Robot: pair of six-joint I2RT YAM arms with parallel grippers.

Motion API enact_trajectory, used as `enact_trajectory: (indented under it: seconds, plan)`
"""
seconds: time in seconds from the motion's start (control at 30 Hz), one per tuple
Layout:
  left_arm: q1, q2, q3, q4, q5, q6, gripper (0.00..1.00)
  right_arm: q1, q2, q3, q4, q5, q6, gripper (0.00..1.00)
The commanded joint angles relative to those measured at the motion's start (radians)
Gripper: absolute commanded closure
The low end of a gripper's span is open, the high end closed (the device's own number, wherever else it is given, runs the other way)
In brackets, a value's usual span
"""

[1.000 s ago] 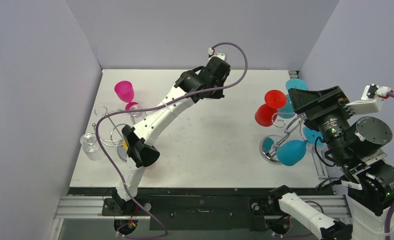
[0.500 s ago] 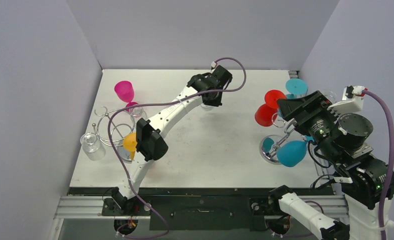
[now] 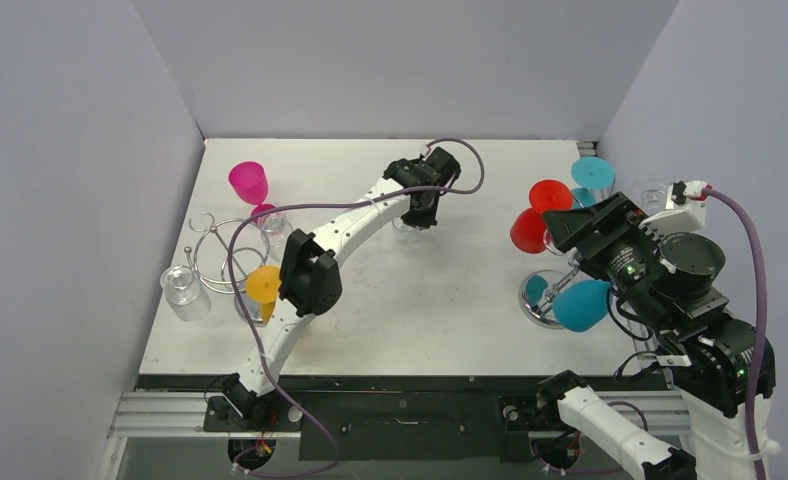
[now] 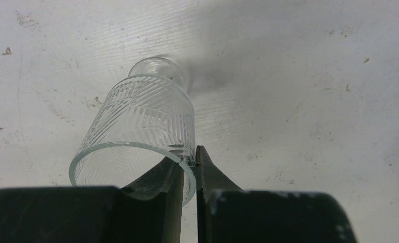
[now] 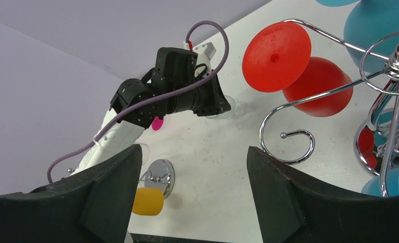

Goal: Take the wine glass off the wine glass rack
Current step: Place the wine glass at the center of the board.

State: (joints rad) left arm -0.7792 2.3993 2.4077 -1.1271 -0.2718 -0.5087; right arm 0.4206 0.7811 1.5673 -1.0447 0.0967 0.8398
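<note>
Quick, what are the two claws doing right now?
Left gripper: closed, pinching the rim of a clear glass.
Right gripper: open, holding nothing.

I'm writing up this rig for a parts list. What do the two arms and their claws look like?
The left arm and right arm have white links and bulky black joints, each trailed by a purple cable. The left claw and right claw are plain matte black.
</note>
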Motion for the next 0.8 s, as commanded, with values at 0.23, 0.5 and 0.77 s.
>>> enact_trajectory:
  seconds: [0.23,0.5,0.77]
  plan:
    - [0.015,0.002,0.012,0.040,-0.008,0.024,0.85,0.006,-0.024,-0.045,0.061,-0.021,0.024,0.29]
    - [0.022,-0.014,0.072,0.015,-0.017,0.035,0.65,0.006,-0.019,-0.021,0.049,0.002,0.013,0.29]
    - [0.025,-0.050,0.117,0.012,-0.014,0.041,0.52,0.006,-0.040,-0.042,0.048,0.014,0.032,0.28]
